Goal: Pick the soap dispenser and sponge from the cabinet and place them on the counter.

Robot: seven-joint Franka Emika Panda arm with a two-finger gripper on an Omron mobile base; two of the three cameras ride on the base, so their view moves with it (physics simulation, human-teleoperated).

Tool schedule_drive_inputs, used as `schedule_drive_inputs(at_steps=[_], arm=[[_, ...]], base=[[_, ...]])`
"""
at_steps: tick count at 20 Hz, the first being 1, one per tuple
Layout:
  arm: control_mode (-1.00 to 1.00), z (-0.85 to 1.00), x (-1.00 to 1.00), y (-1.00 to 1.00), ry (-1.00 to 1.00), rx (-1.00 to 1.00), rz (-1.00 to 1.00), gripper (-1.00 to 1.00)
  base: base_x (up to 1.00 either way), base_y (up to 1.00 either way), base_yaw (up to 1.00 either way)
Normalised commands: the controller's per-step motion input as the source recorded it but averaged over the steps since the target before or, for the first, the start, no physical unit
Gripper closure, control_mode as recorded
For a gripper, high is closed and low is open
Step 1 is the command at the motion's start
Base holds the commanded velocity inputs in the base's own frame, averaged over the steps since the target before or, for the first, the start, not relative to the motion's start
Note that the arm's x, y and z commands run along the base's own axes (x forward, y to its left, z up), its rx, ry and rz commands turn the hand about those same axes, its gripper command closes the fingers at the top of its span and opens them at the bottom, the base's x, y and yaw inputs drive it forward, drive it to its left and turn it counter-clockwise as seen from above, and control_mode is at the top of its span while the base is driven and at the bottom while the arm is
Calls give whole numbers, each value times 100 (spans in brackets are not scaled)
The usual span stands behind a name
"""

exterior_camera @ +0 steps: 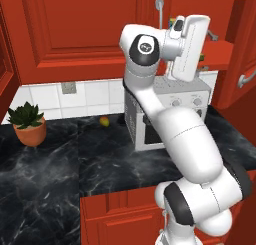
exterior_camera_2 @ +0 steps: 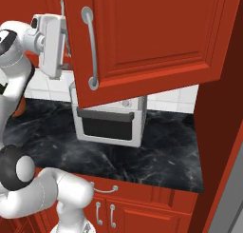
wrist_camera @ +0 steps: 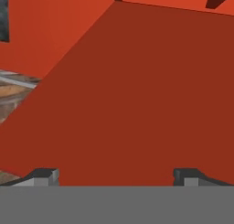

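My gripper [wrist_camera: 116, 176] is open, with its two dark fingertips [wrist_camera: 43, 175] set wide apart and nothing between them. It faces a bare red inner surface of the cabinet [wrist_camera: 137, 95] at close range. From the left base, my white hand [exterior_camera: 191, 43] is raised at the cabinet's red shelf [exterior_camera: 221, 54], beside the open door. From the right base, the hand [exterior_camera_2: 51, 43] sits just left of the open cabinet door [exterior_camera_2: 152, 37]. The soap dispenser and the sponge are hidden. The black marble counter [exterior_camera: 55, 164] lies below.
A silver toaster oven [exterior_camera_2: 108, 125] stands on the counter under the cabinet. A potted plant [exterior_camera: 29, 123] is at the far left and a small yellow-red fruit [exterior_camera: 104, 121] lies near the tiled wall. The open door [exterior_camera: 246, 64] with its silver handle stands right of my hand.
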Motion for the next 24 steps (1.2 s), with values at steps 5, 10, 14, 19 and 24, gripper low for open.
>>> schedule_drive_inputs(at_steps=[5,10,14,19,24], arm=[[-100,-4,0,-41,0,0,0,-100],[-100,-8,0,-41,2,0,0,-100],[-100,-7,0,-43,1,0,0,-100],[-100,-1,-2,-48,0,0,0,-100],[-100,0,-16,-59,0,0,0,-100]], base=[[0,0,0],[0,0,0],[0,0,0],[0,0,0],[0,0,0]])
